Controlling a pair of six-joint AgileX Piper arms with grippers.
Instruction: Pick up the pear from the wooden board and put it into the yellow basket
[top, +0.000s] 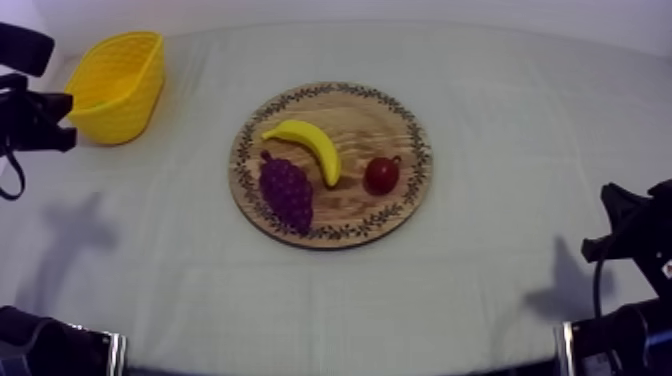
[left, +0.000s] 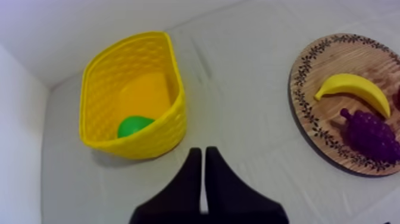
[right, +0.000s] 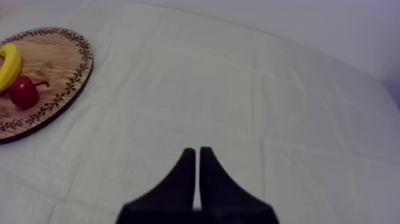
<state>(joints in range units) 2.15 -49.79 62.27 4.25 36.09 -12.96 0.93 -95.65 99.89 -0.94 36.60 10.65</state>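
Two claws, the left claw (left: 202, 152) and right claw (right: 197, 151), sit pinched to narrow wedges holding nothing, while the pear (left: 133, 126) already lies in the yellow basket (left: 89, 77), about two o'clock from the nearer left claw, well apart from the wooden board (left: 306, 74).

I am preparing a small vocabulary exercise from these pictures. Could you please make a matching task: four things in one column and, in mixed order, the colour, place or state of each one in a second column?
Things:
1. pear
2. banana
3. bunch of grapes
4. left hand

Descriptions:
a. purple, on the wooden board
b. shut on nothing
c. green, inside the yellow basket
d. yellow, on the wooden board

Right pairs: 1-c, 2-d, 3-a, 4-b.
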